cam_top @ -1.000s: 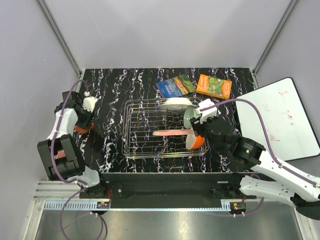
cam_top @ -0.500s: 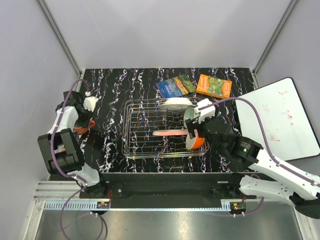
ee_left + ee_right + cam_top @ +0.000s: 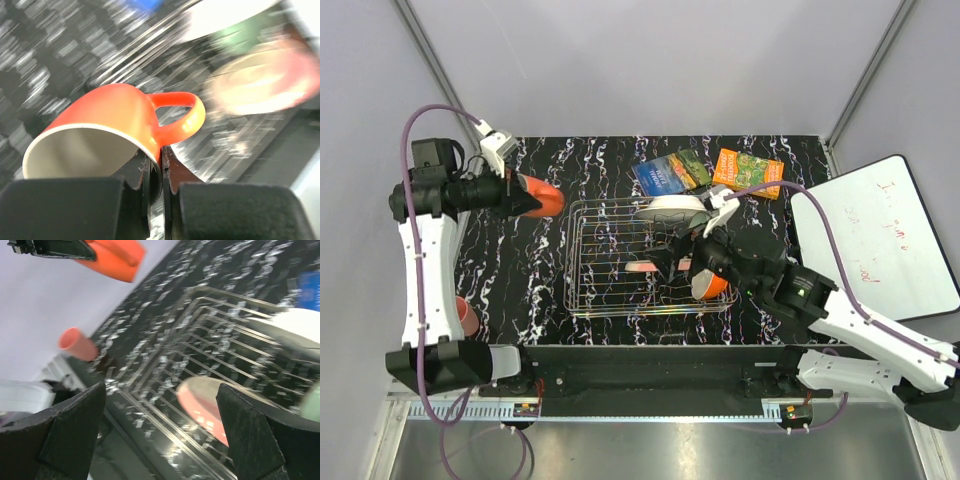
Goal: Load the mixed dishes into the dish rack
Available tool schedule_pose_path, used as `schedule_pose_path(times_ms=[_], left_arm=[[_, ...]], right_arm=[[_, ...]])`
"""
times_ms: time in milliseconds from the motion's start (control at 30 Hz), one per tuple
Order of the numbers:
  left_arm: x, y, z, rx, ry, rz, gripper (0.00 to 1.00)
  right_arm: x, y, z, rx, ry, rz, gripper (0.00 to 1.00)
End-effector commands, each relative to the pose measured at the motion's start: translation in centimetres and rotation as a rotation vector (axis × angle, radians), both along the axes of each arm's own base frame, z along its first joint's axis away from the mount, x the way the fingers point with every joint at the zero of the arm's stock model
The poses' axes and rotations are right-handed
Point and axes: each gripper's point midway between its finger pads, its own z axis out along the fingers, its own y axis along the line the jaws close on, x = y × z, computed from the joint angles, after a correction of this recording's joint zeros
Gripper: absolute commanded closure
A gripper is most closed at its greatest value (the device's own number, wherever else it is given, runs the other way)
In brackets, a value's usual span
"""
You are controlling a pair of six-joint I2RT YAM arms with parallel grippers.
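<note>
Currently the left claw [image 3: 512, 190] is clenched on the orange mug [image 3: 538, 197]. It holds the mug aloft at roughly 10 o'clock from the dish rack [image 3: 610, 285]. In the left wrist view, the fingers [image 3: 142, 172] pinch the mug wall at the rim, just beside the handle, and the cream interior faces the camera. The mug touches neither the rack nor the table [image 3: 580, 165].

The right claw [image 3: 672, 260] hangs over the right half of the rack. In the right wrist view its fingers [image 3: 75, 425] stand wide apart and grasp nothing.

Rack contents:
- White plate [image 3: 670, 207]: at the 12 o'clock edge of the rack.
- Pink plate [image 3: 642, 267]: near the centre, seen edge-on from above, just beside the right claw.
- Orange bowl [image 3: 717, 288]: at the 4 o'clock corner, partly covered by the right arm.
- Pale green bowl [image 3: 314, 405]: partly shows, at the right border of the right wrist view and beside the white plate in the left wrist view.

The pink cup [image 3: 466, 315] is on the table at 8 o'clock from the rack, well apart from it and close to the left arm.

A blue packet [image 3: 670, 172] and an orange packet [image 3: 748, 170] lie at 12 to 1 o'clock beyond the rack. A white board [image 3: 880, 235] lies at 3 o'clock, off the table edge.
</note>
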Motion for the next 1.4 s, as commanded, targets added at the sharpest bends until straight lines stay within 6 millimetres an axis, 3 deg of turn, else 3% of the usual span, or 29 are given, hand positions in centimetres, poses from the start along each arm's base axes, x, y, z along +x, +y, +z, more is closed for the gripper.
schedule_pose_path(times_ms=[0, 133, 300, 433, 633, 700, 833, 1133, 1367], left_arm=[[-5.7, -6.8, 6.3, -0.386, 0.04, -0.275, 1.0], [-7.8, -8.2, 8.5, -0.557, 0.074, -0.395, 1.0], [-10.7, -9.0, 9.7, -0.656, -0.007, -0.524, 1.0], [-12.7, -9.5, 9.6, -0.598, -0.2, -0.603, 1.0], [-15.6, -10.2, 8.8, -0.399, -0.571, -0.693, 1.0], [-15.7, -10.3, 8.7, -0.353, -0.688, -0.718, 1.0], [-16.3, -10.6, 8.1, -0.383, -0.701, -0.727, 1.0], [-15.9, -10.8, 7.3, -0.406, -0.685, -0.737, 1.0], [-16.0, -10.8, 8.0, -0.402, -0.699, -0.748, 1.0]], right_arm=[[-2.2, 4.7, 3.4, 0.196, 0.073, 0.195, 0.0], [-2.8, 6.2, 4.4, 0.306, 0.115, 0.27, 0.0], [-0.4, 4.1, 5.1, 0.569, 0.235, 0.253, 0.0], [0.5, 3.8, 5.3, 0.742, 0.398, 0.272, 0.0], [0.6, 7.2, 5.1, 0.818, 0.553, 0.436, 0.0], [0.8, 8.3, 4.8, 0.82, 0.577, 0.483, 0.0], [1.5, 9.2, 4.3, 0.815, 0.59, 0.498, 0.0], [0.8, 9.7, 6.4, 0.961, 0.604, 0.662, 0.0], [1.4, 10.6, 4.8, 0.916, 0.629, 0.646, 0.0]])
